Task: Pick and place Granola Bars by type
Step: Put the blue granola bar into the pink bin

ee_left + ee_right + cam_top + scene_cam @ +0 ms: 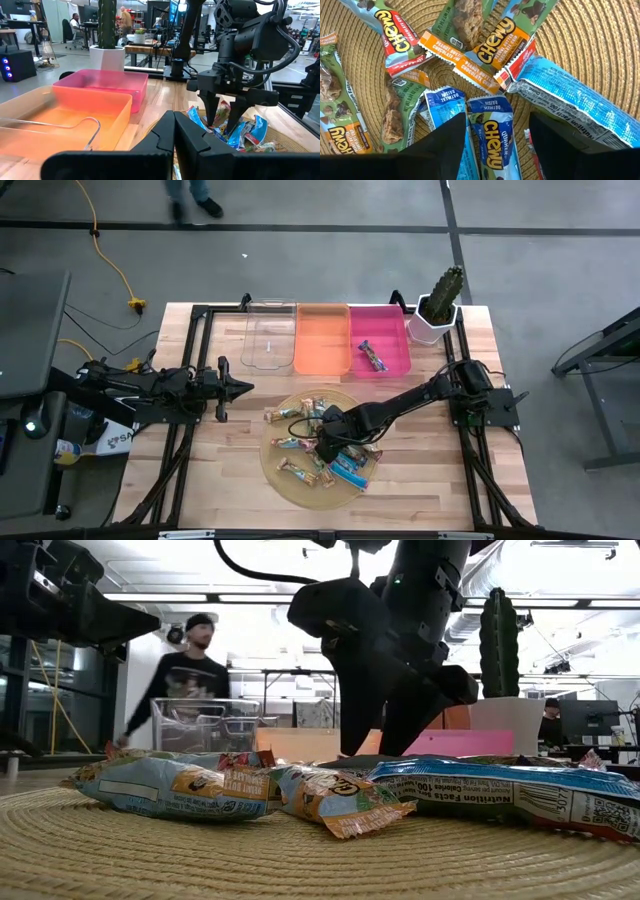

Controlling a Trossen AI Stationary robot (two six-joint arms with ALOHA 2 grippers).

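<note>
Several granola bars (322, 452) lie in a heap on a round woven mat (283, 485): tan-green ones, bright blue ones (492, 132) and orange-labelled ones (497, 42). One dark bar (372, 356) lies in the pink bin (393, 330). My right gripper (497, 122) is open over the middle of the heap, pointing down, with its fingers on either side of a blue bar. From the side it shows as my right gripper (223, 120), low among the bars. My left gripper (243, 388) is shut (174, 120) and waits left of the mat, above the table. My right gripper comes at the heap from above, pointing down. One finger (445, 145) stands on each long side of a blue bar's end (490, 107), so the fingers lie across the bar. Whether they touch it, I cannot tell. The bar lies flat on the mat, beside the other bars.
A clear bin (270, 335), an orange bin (322, 338) and the pink bin stand in a row at the far edge. A potted cactus (438, 308) stands at the far right corner. A person (190, 670) is behind the table. Bare wood lies right of the mat (430, 470).
</note>
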